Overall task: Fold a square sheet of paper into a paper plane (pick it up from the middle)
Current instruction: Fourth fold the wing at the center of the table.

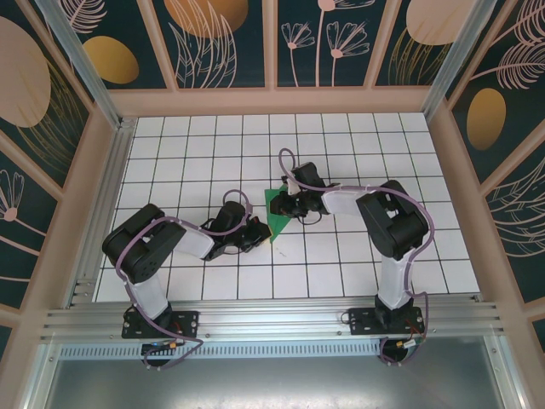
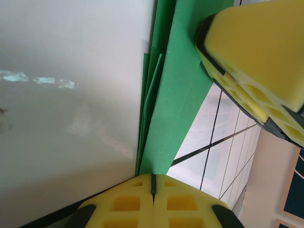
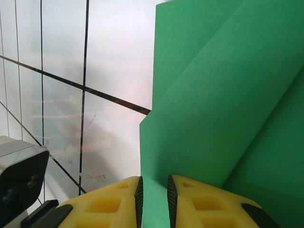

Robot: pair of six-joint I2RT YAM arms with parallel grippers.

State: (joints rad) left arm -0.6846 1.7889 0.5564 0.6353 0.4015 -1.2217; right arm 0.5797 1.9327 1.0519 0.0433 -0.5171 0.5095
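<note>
On the overhead camera both arms reach in toward the middle of the white tiled counter (image 1: 358, 256) and meet at the green paper (image 1: 274, 223). The paper is already folded. From above it reads as a narrow wedge, broad at the far end and tapering to a point toward the arm bases. The left arm comes at its near tip and the right arm sits over its far part. I cannot tell from here whether the paper lies flat on the counter or is lifted off it.

On the left wrist camera, the left fingers (image 2: 126, 204) are clenched, their yellow pads meeting in a thin dark seam. The narrow end of the paper runs straight into that seam, so I read them as pinching the paper there. Along the strip's left side several stacked layer edges fan out slightly. One yellow pad of the right fingers (image 2: 256, 52) shows at the upper right, overlapping the paper's right edge.

On the right wrist camera, the right fingers (image 3: 204, 204) stand almost together, with only a slim slot between the pads. The edge of the green paper passes into that slot, but they are not closed on it. Above them the paper shows overlapping flaps with long diagonal fold lines. Counter tiles lie to the left of the paper's straight edge. A grey and black part (image 3: 19, 185) sits in the lower left corner, too blurred for me to identify.
</note>
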